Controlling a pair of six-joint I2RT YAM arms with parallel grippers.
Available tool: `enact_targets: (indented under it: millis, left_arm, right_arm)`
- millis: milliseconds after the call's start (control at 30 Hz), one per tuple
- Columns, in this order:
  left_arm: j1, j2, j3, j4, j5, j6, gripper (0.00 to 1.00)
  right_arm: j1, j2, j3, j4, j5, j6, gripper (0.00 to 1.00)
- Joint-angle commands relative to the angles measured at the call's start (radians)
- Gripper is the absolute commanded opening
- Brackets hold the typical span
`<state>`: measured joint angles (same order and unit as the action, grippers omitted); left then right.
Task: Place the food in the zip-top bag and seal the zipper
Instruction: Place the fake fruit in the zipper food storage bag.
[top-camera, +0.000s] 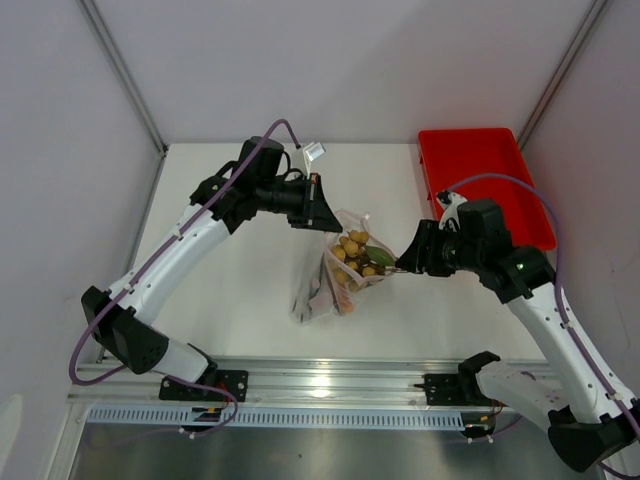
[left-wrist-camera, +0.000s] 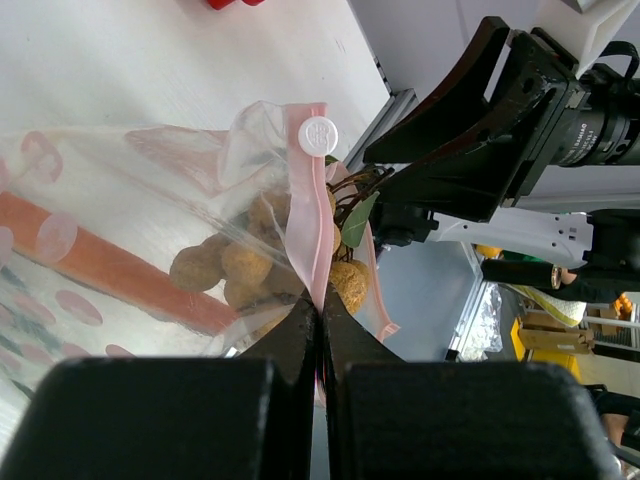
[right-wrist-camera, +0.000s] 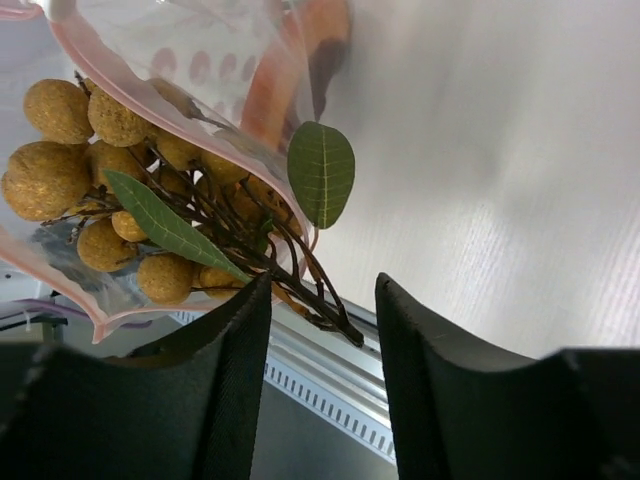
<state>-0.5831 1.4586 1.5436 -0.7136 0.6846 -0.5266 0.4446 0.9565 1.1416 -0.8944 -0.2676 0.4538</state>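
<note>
Several tan fruits (right-wrist-camera: 45, 180) sat in the zip-top bag (top-camera: 315, 295). Left fingers (left-wrist-camera: 285, 345) clamped its zipper (left-wrist-camera: 310, 210); right fingers (right-wrist-camera: 230, 350) gaped empty by the stems (right-wrist-camera: 300, 285).

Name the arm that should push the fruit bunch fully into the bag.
Right. The right gripper is open, just at the stems of the bunch that stick out of the bag mouth. The left gripper is shut on the zipper, holding the bag.

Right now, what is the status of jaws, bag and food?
Left jaws shut on zipper. Right jaws open, stems between them. Bunch partly in bag; stems and leaf stick out, mouth unsealed.
</note>
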Motion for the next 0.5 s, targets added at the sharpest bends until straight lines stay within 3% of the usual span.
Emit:
enact_targets:
  millis: [0, 200, 467]
  left_arm:
    - [-0.004, -0.014, 0.006, 0.039, 0.035, -0.012, 0.01]
    - [-0.004, -0.011, 0.001, 0.046, 0.039, -0.015, 0.01]
    - [-0.004, -0.007, 0.016, 0.037, 0.036, -0.012, 0.01]
  right_arm:
    - [-0.027, -0.028, -0.025, 0.077, -0.136, 0.017, 0.46]
    - [-0.066, -0.039, -0.063, 0.129, -0.235, 0.034, 0.35]
    - [-0.070, -0.045, -0.078, 0.117, -0.245, 0.028, 0.40]
